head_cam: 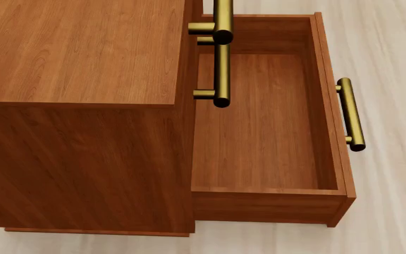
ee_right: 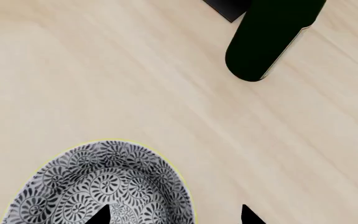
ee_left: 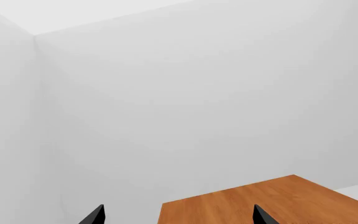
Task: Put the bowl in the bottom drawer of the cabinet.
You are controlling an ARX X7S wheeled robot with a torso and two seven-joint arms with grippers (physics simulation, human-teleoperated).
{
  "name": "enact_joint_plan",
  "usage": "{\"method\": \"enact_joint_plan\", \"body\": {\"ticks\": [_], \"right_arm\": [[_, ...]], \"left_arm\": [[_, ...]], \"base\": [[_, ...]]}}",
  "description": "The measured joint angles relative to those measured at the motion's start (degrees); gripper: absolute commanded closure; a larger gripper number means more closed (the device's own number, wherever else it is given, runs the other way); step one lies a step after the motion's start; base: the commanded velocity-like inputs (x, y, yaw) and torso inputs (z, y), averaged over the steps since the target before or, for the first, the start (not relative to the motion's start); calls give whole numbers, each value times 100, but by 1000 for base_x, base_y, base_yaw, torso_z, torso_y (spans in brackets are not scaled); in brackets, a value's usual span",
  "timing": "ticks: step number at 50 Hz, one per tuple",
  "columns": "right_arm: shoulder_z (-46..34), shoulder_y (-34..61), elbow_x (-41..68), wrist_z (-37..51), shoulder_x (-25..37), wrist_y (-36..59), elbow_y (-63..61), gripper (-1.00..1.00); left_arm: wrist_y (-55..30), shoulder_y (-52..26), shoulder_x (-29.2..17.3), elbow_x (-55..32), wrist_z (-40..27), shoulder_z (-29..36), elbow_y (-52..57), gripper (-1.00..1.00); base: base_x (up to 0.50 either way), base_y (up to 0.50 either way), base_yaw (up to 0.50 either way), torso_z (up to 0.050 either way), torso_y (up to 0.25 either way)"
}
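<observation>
The bowl (ee_right: 98, 186), patterned blue-grey and white with a thin yellow rim, shows only in the right wrist view, over a pale wood floor. My right gripper (ee_right: 173, 217) is open and straddles the bowl's rim, one fingertip (ee_right: 101, 215) inside and the other outside. In the head view the cabinet (head_cam: 83, 53) has its bottom drawer (head_cam: 330, 106) pulled out and empty, with its brass handle (head_cam: 350, 114) on the front. My left gripper (ee_left: 179, 217) is open and empty, over a corner of the cabinet's wood top (ee_left: 272, 200). Neither gripper shows in the head view.
The brass handles of the upper drawers (head_cam: 222, 53) jut out over the open drawer's inner end. A black part of the robot (ee_right: 269, 39) lies over the floor beyond the bowl. White walls (ee_left: 197, 93) stand behind the cabinet.
</observation>
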Motion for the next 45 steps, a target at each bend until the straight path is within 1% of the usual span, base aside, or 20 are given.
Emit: {"method": "enact_joint_plan", "body": {"ticks": [45], "right_arm": [[-464, 34, -418, -524, -249, -722, 823, -100]], "left_arm": [[-18, -69, -43, 15, -109, 206, -13, -100]], "base": [[0, 0, 0, 0, 0]]}}
